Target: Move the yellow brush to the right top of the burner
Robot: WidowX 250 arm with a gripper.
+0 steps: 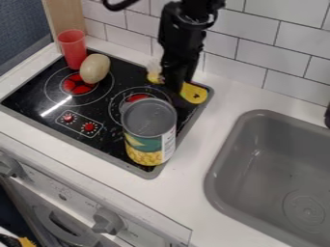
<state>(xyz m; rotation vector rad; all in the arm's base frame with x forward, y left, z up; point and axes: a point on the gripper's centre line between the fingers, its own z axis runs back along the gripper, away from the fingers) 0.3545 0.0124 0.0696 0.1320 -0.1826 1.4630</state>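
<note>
Looks like final placing, with gripper (173,89) at yellow brush (194,93) on far right corner of cooktop (108,139); cannot tell whether apart, together or clamped; needs release if gripping, then clear lift.

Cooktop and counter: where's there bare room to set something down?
Counter between cooktop and sink; cooktop glass between the controls and can. Crowded: cooktop's upper right in view, gripper at yellow brush; upper left, red cup beside the tan oval object.
</note>
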